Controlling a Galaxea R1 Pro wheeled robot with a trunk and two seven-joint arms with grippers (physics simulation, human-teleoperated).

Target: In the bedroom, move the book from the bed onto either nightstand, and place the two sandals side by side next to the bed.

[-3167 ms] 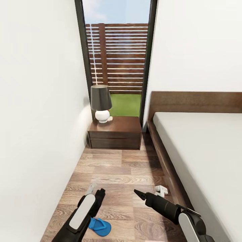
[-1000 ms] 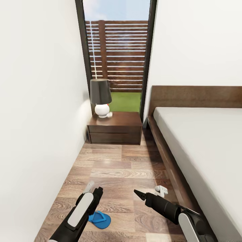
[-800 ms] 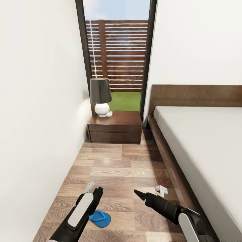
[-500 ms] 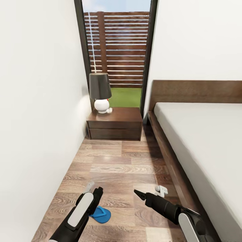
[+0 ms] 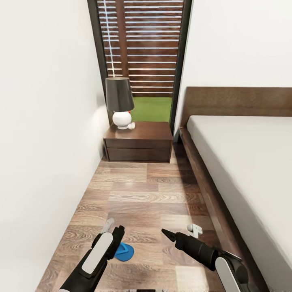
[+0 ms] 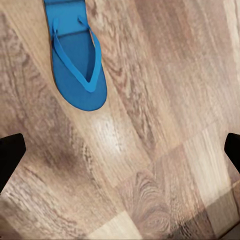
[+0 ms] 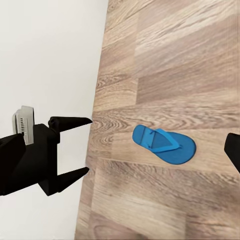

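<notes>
A blue sandal (image 6: 77,65), thin, flat and rubbery-looking, lies on the wood-plank floor (image 5: 142,194) under the left gripper (image 5: 114,234), probably so it can be picked. Both the left jaws and those of the right gripper (image 5: 178,232) stand open and empty. The bed (image 5: 243,162) is at right, the glossy dark nightstand (image 5: 138,144) far ahead.

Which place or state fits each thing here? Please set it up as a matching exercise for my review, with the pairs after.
Things:
1. sandal
2. lamp
3. nightstand
4. left gripper

Places or states:
A. below the window, between the wall and the bed
B. flat on the wood floor, strap side up
C. open, holding nothing
D. standing on the nightstand

Pairs: 1-B, 2-D, 3-A, 4-C
</notes>
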